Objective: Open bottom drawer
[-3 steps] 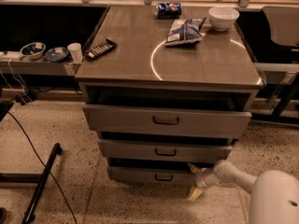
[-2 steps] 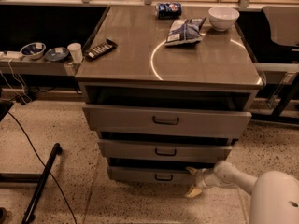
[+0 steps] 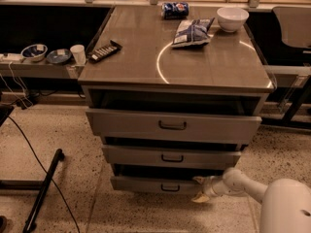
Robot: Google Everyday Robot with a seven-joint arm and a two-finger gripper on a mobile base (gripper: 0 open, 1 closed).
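The bottom drawer (image 3: pixel 146 184) is the lowest, shallowest grey front of the cabinet, with a small dark loop handle (image 3: pixel 170 188) at its centre. It stands out slightly, with a dark gap above it. My gripper (image 3: pixel 198 189) reaches in from the lower right on a white arm (image 3: pixel 243 186) and sits at the right end of the bottom drawer front, right of the handle. Its fingers stand apart, one fingertip (image 3: pixel 198 179) by the front's top edge and the other low by its bottom edge. It holds nothing that I can see.
The middle drawer (image 3: pixel 170 155) and the tall top drawer (image 3: pixel 172 125) are slightly ajar. On the cabinet top (image 3: pixel 146 57) lie a chip bag (image 3: pixel 192 32), white bowl (image 3: pixel 232 17), can (image 3: pixel 174 9) and remote (image 3: pixel 103 51). A dark stand leg (image 3: pixel 43 191) and cable lie on the floor at left.
My gripper has shifted a little to the left along the bottom drawer's right end. The bottom drawer has come out slightly; the upper drawers look unchanged.
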